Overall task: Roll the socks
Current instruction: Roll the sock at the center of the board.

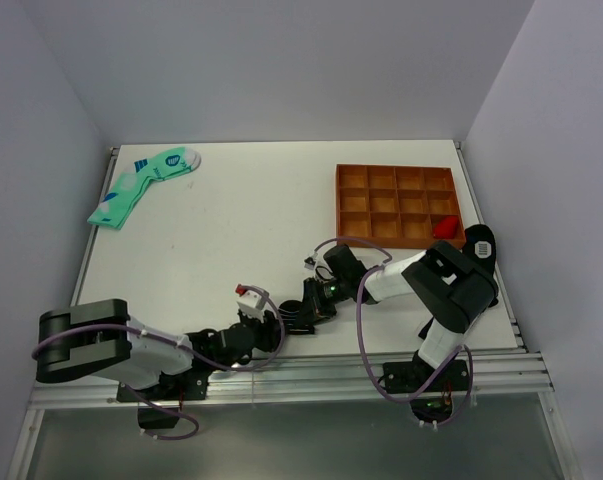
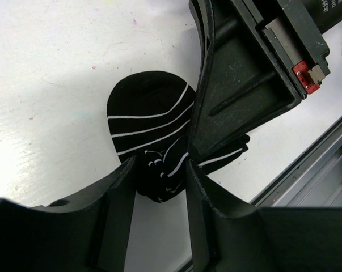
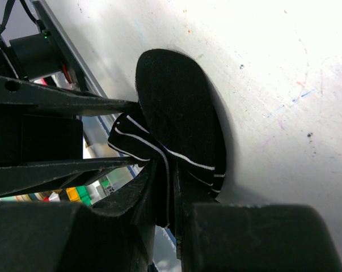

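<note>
The socks (image 2: 148, 113) are black with thin white stripes and lie near the table's front edge, between both grippers. One end lies flat as a rounded toe, while the other is bunched into a wad (image 2: 162, 177). My left gripper (image 2: 161, 170) is closing on that wad, with a finger at each side. My right gripper (image 3: 169, 181) is shut on a fold of the socks (image 3: 179, 107) pinched upright between its fingers. From above, the left gripper (image 1: 278, 328) and right gripper (image 1: 311, 305) meet tip to tip and mostly hide the socks (image 1: 299, 320).
Mint-green socks (image 1: 141, 185) lie at the far left corner. An orange compartment tray (image 1: 399, 205) stands at the back right with a red item (image 1: 444, 227) in one cell. A dark object (image 1: 478, 244) lies beside it. The table's metal front rail (image 2: 307, 170) runs close by.
</note>
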Motion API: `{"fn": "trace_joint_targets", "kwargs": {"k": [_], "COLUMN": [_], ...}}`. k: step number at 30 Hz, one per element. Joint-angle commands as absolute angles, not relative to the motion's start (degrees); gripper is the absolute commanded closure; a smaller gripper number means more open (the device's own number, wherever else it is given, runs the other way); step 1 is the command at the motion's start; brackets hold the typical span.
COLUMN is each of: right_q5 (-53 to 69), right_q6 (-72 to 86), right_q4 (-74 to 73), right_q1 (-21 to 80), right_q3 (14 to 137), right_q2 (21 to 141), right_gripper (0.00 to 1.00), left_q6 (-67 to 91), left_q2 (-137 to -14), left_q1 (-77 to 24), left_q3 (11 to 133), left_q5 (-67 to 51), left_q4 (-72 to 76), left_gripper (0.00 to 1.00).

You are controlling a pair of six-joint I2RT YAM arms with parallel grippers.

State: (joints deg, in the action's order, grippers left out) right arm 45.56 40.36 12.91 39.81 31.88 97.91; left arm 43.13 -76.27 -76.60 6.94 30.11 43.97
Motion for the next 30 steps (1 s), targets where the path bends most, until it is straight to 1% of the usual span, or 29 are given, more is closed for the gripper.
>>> {"fn": "trace_joint_targets", "kwargs": {"k": [1, 4, 5, 7, 8, 13, 16, 19, 20, 22, 24, 30], "right_q5": [36.9, 36.7, 36.7, 36.7, 36.7, 36.2, 35.0, 32.4, 30.9, 29.0, 26.4, 20.5], "right_q6": [35.9, 36.0, 36.0, 36.0, 36.2, 36.5, 36.5, 36.6, 36.6, 36.7, 36.7, 37.9], "right_q4": [3.1, 3.4, 3.6, 4.3, 4.6, 5.6, 5.3, 4.9, 4.7, 4.0, 3.3, 2.6], "right_q1": [39.7, 39.8, 39.7, 39.7, 39.7, 39.8, 39.7, 39.9, 39.8, 40.0, 40.5, 41.2], "right_q3": [28.7, 28.4, 28.3, 28.0, 27.9, 27.1, 26.9, 26.2, 26.0, 25.7, 25.6, 25.0], "right_q2": [100.8, 100.8, 100.9, 101.1, 101.2, 101.0, 100.3, 98.2, 96.6, 94.8, 92.5, 87.2], "right_gripper": [0.85, 0.85, 0.85, 0.85, 0.85, 0.85, 0.85, 0.85, 0.84, 0.82, 0.75, 0.64], "left_q6": [43.5, 44.4, 44.4, 44.7, 45.0, 45.1, 45.8, 46.8, 47.5, 49.6, 51.8, 55.5], "left_q2": [-77.1, -77.1, -77.1, -77.1, -77.1, -78.7, -79.9, -80.9, -81.1, -81.9, -83.0, -86.5], "left_q1": [-76.0, -75.3, -75.1, -74.6, -74.4, -73.8, -73.8, -73.7, -73.7, -73.7, -73.7, -73.5], "left_q3": [8.6, 9.1, 9.2, 9.1, 9.3, 10.9, 11.9, 13.8, 14.5, 16.2, 17.7, 22.3], "left_q5": [29.8, 29.7, 29.4, 28.8, 28.7, 26.7, 25.7, 24.3, 24.2, 23.5, 23.2, 21.3], "left_q4": [45.6, 43.5, 43.2, 42.8, 42.5, 41.0, 39.4, 37.2, 33.9, 30.9, 25.1, 13.9], "left_gripper": [0.57, 0.67, 0.73, 0.77, 0.81, 0.92, 1.00, 1.00, 1.00, 1.00, 1.00, 1.00]}}
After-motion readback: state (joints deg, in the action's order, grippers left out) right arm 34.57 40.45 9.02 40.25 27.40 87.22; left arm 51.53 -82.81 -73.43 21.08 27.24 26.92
